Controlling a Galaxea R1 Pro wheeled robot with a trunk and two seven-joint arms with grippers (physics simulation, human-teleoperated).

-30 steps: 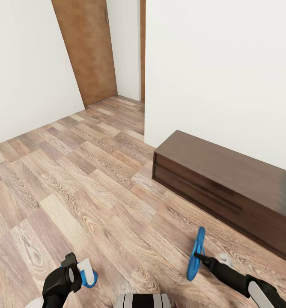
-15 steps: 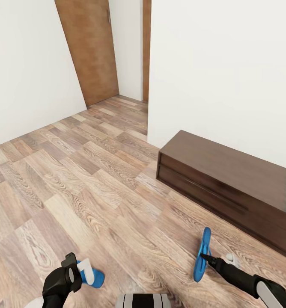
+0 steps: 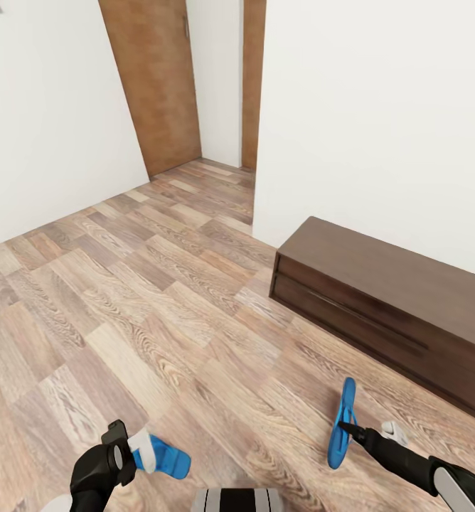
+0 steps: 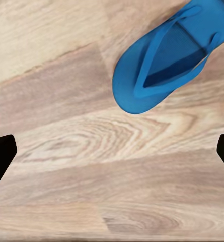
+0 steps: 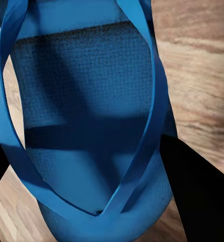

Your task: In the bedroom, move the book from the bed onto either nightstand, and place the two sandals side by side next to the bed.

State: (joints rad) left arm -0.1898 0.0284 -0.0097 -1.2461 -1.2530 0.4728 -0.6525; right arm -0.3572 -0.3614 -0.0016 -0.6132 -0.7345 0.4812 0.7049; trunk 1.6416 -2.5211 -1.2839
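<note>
Left sandal [image 3: 168, 459] newly dropped, straps [image 4: 164, 60] upward.

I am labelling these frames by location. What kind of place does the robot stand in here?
Probably a room in a home, though no bed is in view: wood-plank floor, white walls, a brown door and a long low dark cabinet. Each tool carries a blue sandal.

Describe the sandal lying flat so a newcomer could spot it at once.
Start at the long dark cabinet against the white wall, then cross the wood floor to the view's near left. There a blue sandal lies flat beside the open left gripper. The other sandal is held on edge in the right gripper.
</note>
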